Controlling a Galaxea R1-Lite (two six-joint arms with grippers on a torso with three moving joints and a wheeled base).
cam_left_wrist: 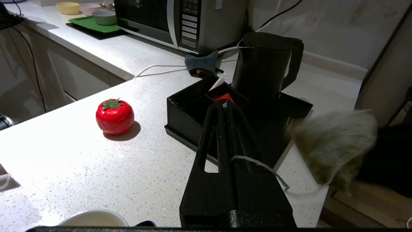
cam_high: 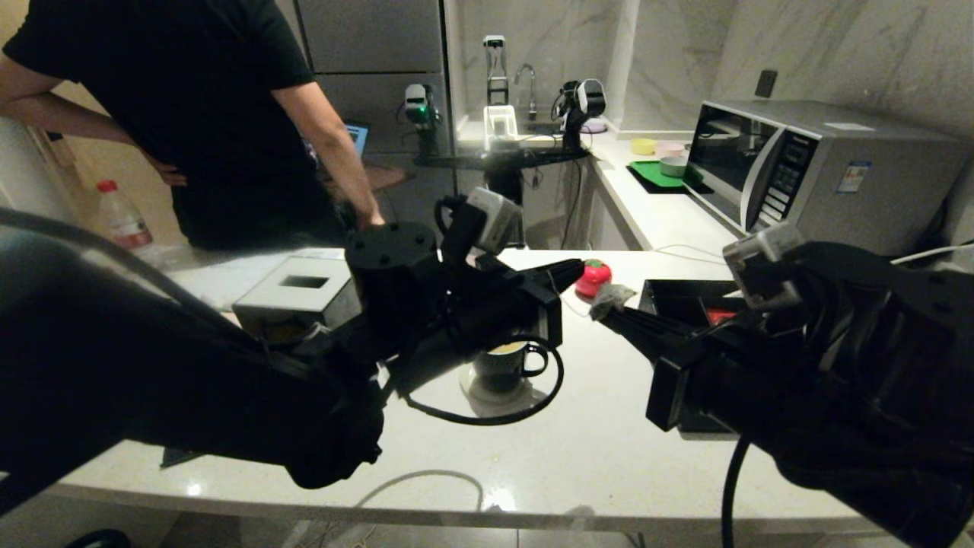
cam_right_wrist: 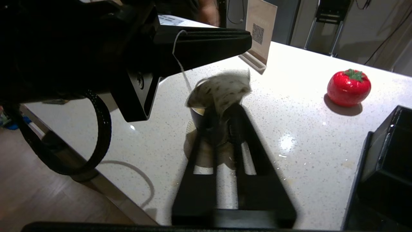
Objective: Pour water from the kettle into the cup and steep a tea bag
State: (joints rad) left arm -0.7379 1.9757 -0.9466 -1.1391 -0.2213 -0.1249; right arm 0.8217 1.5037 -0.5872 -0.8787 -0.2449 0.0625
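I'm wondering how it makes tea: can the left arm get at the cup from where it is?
Probably yes: the left tool hovers close above the cup, and nothing lies between them.

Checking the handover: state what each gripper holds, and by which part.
Left gripper pinches the tea bag by its string. Right gripper pinches the bag itself.

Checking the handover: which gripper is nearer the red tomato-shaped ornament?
Left. The left gripper ends just beside the red tomato-shaped ornament; the right gripper sits lower, toward the black tray.
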